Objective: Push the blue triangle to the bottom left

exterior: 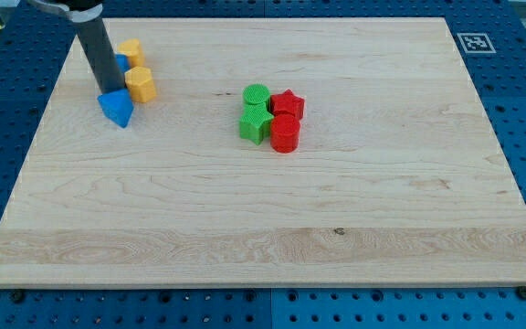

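The blue triangle [117,108] lies on the wooden board near its upper left. My tip [105,90] touches the triangle's upper left side, on the edge facing the view's top. The dark rod rises from there to the view's top left corner. A second blue block [121,64] shows partly behind the rod, just above the triangle.
Two yellow blocks [141,84] [132,51] sit right of the rod, the lower one almost touching the blue triangle. A cluster at the board's middle holds a green cylinder [257,95], a green block [256,122], a red star [288,104] and a red cylinder [285,132]. The board's left edge [26,174] is near.
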